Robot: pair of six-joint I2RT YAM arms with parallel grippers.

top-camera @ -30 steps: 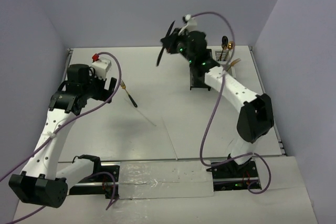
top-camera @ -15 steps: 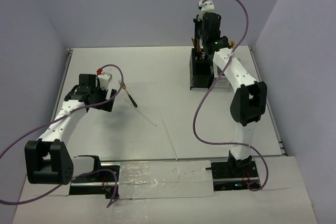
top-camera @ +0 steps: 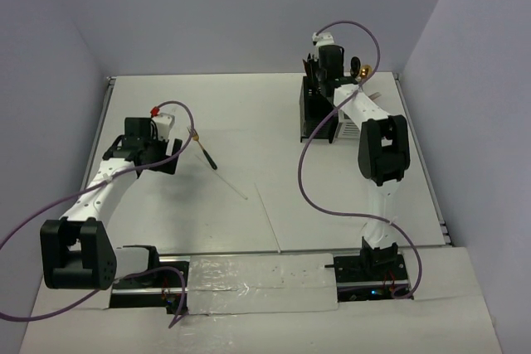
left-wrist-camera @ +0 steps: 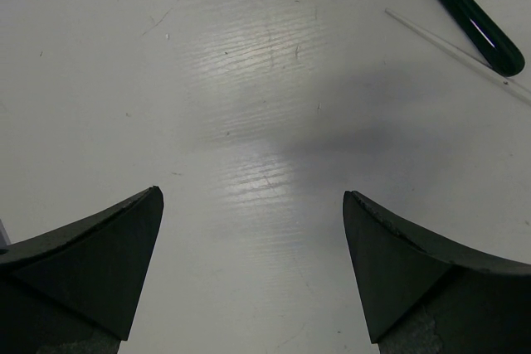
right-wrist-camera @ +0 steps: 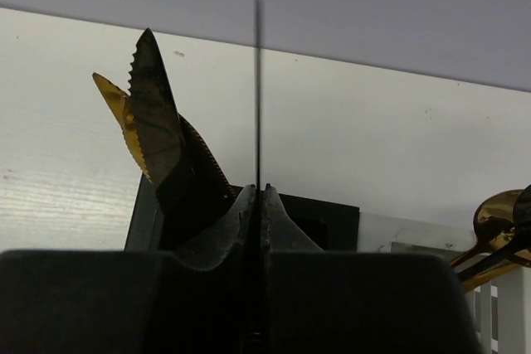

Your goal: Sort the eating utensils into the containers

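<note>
My right gripper (right-wrist-camera: pixel 257 191) is shut on a thin black utensil (right-wrist-camera: pixel 258 80), seen edge-on and upright over the black container (right-wrist-camera: pixel 332 215). A serrated black knife (right-wrist-camera: pixel 158 122) and a gold blade (right-wrist-camera: pixel 109 93) stand in that container. The white container (top-camera: pixel 348 128) adjoins it on the right and holds a gold spoon (right-wrist-camera: pixel 500 210). In the top view my right gripper (top-camera: pixel 322 80) hangs over the black container (top-camera: pixel 318 115). My left gripper (left-wrist-camera: pixel 252 195) is open above bare table. A gold utensil with a dark handle (left-wrist-camera: pixel 471 16) and a white stick (left-wrist-camera: pixel 448 46) lie beyond it to the right.
The dark-handled utensil (top-camera: pixel 204 149) and the white stick (top-camera: pixel 233 186) lie left of centre, just right of my left gripper (top-camera: pixel 166 155). Purple cables (top-camera: pixel 319 172) loop from both arms. Walls close in the table at the back and the sides.
My right arm swung right from beside the containers to over the black one, carrying the black utensil and turning it upright. My left arm folded lower and stayed by the dark-handled utensil.
</note>
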